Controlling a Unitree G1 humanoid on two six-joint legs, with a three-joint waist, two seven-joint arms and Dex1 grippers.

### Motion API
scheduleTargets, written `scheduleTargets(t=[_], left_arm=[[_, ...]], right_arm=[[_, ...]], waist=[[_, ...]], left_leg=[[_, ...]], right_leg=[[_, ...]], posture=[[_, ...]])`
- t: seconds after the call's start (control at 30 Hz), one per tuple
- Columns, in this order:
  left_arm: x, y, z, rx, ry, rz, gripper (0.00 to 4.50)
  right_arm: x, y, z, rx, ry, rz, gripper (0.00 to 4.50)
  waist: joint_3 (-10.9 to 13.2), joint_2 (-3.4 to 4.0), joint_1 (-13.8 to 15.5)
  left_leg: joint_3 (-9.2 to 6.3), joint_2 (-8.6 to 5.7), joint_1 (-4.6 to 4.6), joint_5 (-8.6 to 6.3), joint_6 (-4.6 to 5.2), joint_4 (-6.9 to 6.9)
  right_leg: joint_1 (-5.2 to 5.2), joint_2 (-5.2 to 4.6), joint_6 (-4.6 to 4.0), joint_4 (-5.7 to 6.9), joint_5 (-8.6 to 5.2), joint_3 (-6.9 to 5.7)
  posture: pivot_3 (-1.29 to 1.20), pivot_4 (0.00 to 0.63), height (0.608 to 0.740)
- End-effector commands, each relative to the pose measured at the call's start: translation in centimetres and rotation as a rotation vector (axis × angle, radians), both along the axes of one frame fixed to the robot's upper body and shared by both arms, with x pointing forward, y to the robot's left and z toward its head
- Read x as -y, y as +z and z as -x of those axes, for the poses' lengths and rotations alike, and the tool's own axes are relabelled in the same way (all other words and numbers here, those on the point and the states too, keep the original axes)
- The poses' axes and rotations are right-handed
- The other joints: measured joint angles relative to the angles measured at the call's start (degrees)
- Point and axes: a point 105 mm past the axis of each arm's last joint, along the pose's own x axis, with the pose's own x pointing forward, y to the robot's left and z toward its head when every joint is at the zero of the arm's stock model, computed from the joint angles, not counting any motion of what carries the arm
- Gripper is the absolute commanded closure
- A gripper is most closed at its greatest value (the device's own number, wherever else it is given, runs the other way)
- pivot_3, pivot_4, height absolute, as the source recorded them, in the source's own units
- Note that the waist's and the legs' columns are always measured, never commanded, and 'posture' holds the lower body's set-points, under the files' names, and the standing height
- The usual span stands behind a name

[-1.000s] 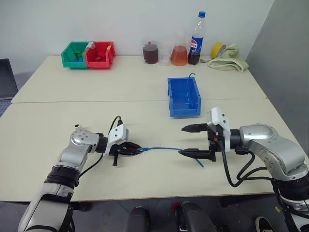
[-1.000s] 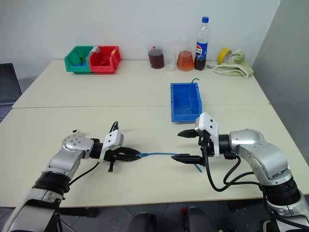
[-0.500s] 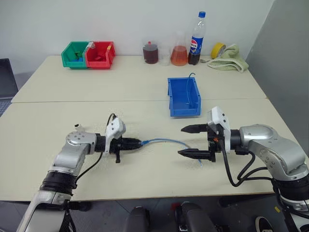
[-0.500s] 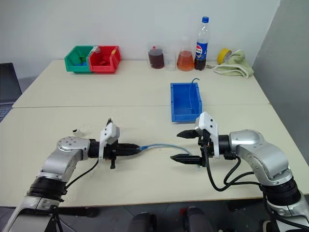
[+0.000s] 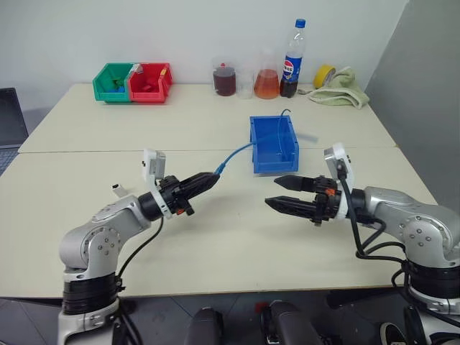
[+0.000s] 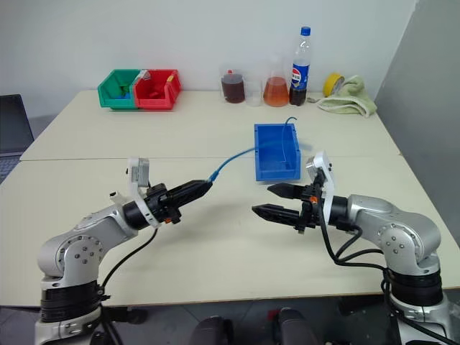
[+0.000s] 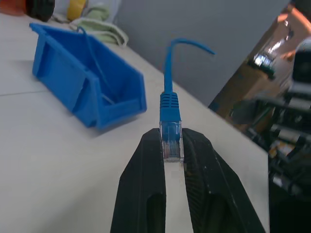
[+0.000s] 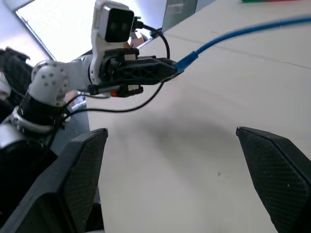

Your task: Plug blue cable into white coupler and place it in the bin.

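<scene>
1. The left gripper (image 5: pixel 213 176) was clamped on the clear plug of the cable (image 5: pixel 233 156), lifted off the table (image 5: pixel 86 172).
2. The cable arched up toward the bin (image 5: pixel 273 146), mid-table.
3. The right gripper (image 5: pixel 272 192) hung nearby, facing the left, fingers apart and empty.

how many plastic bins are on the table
3. The green bin and the red bin stand side by side at the table's far left, by the wall. The blue bin stands nearer the middle, beyond the open right gripper.
</scene>
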Motion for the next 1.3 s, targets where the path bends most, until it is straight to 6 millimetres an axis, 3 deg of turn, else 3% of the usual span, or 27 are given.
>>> scheduleTargets(t=[0.03,0.27,0.47,0.83,1.23,1.3], left_arm=[[1.2,2.5,0.3,0.01,0.002,0.159,4.28],[3.1,3.3,2.3,-0.122,-0.141,0.328,4.28],[3.2,3.9,2.8,-0.214,-0.198,0.427,4.28],[4.1,3.3,2.8,-0.259,-0.261,0.381,4.28],[4.6,3.3,3.7,-0.255,-0.307,0.354,4.28],[4.6,3.3,3.7,-0.253,-0.309,0.35,4.28]], right_arm=[[-0.3,1.9,-0.9,-0.01,-0.038,-0.1,0.0],[-0.2,3.7,-2.6,-0.131,-0.046,-0.24,0.0],[-0.4,4.8,-2.8,-0.19,-0.002,-0.289,0.0],[-2.5,5.5,-1.7,-0.249,0.127,-0.301,0.0],[-3.3,4.3,-1.8,-0.306,0.165,-0.273,0.0],[-3.1,4.5,-2.1,-0.317,0.16,-0.291,0.29]], waist=[[0.0,-0.01,-0.1],[0.0,-0.01,-0.1],[0.0,-0.01,-0.1],[0.0,0.0,-0.1],[0.0,0.0,0.0],[0.0,0.0,0.0]], left_leg=[[0.02,-0.01,0.0,0.0,0.0,0.0],[0.01,-0.04,-0.04,0.0,0.0,-0.02],[-0.01,-0.05,-0.04,0.0,0.01,-0.01],[0.0,-0.07,-0.04,0.0,0.01,-0.05],[-0.01,-0.08,-0.09,0.0,0.02,-0.07],[-0.01,-0.08,-0.09,-0.01,0.02,-0.07]], right_leg=[[0.0,0.0,0.01,0.01,0.01,0.03],[-0.01,0.0,0.01,-0.03,0.02,0.05],[-0.01,0.0,0.01,-0.03,0.02,0.04],[-0.01,0.02,0.0,-0.08,0.01,0.05],[-0.01,0.01,0.01,-0.16,0.01,0.03],[-0.02,0.01,0.01,-0.16,0.02,0.03]], posture=[[0.0,0.15,0.74],[0.0,0.15,0.74],[0.0,0.15,0.74],[0.0,0.15,0.74],[0.0,0.15,0.74],[0.0,0.15,0.74]])
